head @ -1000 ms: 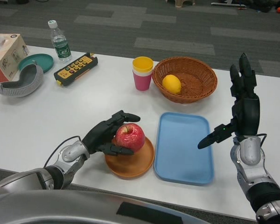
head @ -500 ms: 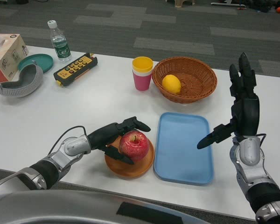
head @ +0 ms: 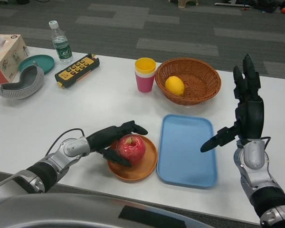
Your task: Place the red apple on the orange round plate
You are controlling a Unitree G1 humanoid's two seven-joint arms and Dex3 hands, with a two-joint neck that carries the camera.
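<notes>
The shiny red apple sits on the orange round plate, near the front edge of the white table. The black left hand is right by the apple. Its fingers are spread apart around the apple's left side, one above and one below. It looks like the hand is loose and not squeezing, but I cannot tell if a finger touches the fruit.

The black right hand is up in the air over the right side of the table. Its fingers are wide apart and point up, and it holds nothing.

Just beside the plate, on the right, lies a flat light blue tray. Behind the tray is a brown woven basket with a yellow lemon inside. Next to the basket stands a yellow cup stacked in a pink cup.

Far back on the left are a yellow and black remote control, a clear water bottle, a teal round plate, a grey curved thing and a tissue box.
</notes>
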